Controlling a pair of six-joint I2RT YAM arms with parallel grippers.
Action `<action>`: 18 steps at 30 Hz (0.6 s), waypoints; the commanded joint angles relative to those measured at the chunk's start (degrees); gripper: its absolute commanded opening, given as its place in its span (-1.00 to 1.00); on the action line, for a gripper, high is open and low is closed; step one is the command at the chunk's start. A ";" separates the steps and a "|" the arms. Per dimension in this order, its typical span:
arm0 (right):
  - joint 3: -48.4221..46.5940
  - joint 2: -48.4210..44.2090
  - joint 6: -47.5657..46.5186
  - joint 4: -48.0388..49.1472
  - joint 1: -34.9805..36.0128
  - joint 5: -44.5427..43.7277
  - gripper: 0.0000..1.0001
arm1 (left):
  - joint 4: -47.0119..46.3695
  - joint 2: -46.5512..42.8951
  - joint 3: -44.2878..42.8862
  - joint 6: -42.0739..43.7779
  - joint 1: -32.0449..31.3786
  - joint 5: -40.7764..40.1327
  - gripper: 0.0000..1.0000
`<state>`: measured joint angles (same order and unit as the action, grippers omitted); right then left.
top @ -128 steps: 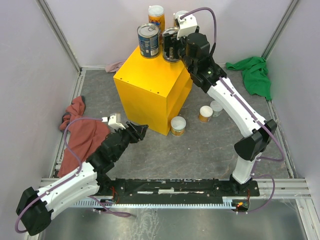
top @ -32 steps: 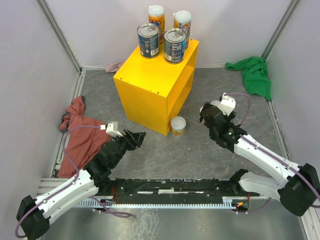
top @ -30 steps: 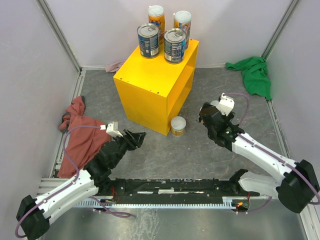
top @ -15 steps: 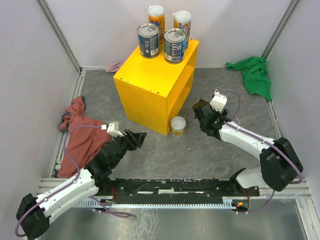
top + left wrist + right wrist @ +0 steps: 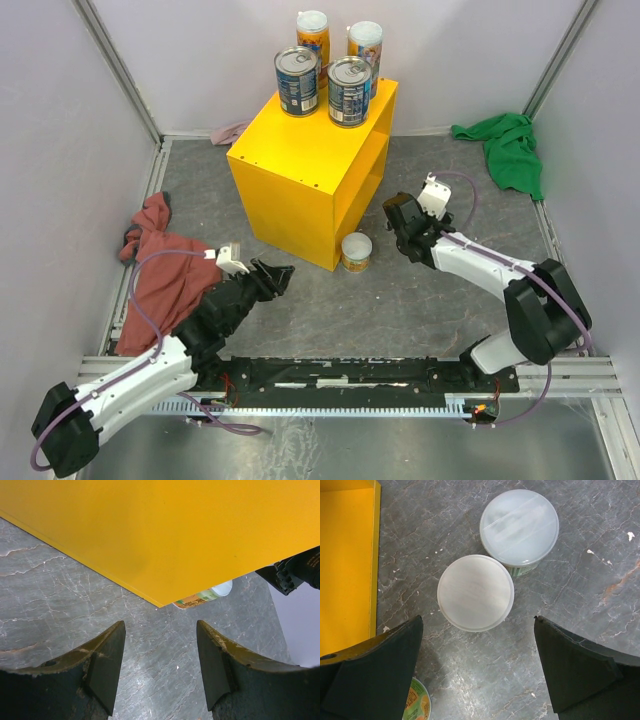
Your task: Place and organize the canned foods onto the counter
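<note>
Four cans [image 5: 297,80] on the counter [image 5: 300,170], three short cans [image 5: 475,592] on the table [image 5: 400,300] beside it

**A:** What colour are the arms?

**B:** The left arm [image 5: 140,375] and right arm [image 5: 480,265] match, with white shells on the long links and bulky black housings at the joints.

**A:** Any cables?

**B:** A thin purple cable [image 5: 131,305] loops along each arm, and each ends at a small white block [image 5: 433,193] by the wrist.

**A:** And the fingers?

**B:** The left fingers [image 5: 105,665] are dark wedges with scuffed edges worn to tan. The right fingers [image 5: 375,670] are plain matte black wedges, and one has a small round hole near its edge.

**A:** What are the arms mounted on?

**B:** A long black base plate [image 5: 350,375] with white strips, on a ribbed silver rail. There's a bit of red wire at its right end.
</note>
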<state>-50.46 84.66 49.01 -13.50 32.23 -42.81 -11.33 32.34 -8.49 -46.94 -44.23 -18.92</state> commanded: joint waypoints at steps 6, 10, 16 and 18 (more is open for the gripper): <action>-3.51 3.70 -0.65 2.57 -1.73 1.18 0.99 | -5.27 2.27 -0.21 -0.80 -0.21 0.24 0.31; -3.73 5.14 -0.67 3.04 -2.25 1.62 0.99 | -5.93 3.11 -0.45 -0.53 -0.20 0.19 0.31; -4.09 6.45 -0.88 3.80 -3.08 2.15 0.99 | -6.57 4.11 -0.61 -0.43 -0.18 0.14 0.31; -4.05 6.84 -1.21 4.26 -3.29 2.56 0.99 | -6.75 4.33 -0.49 -0.48 -0.17 0.15 0.31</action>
<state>-52.14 90.96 48.56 -12.05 29.47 -40.56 -14.13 36.40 -8.49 -46.94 -44.23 -18.92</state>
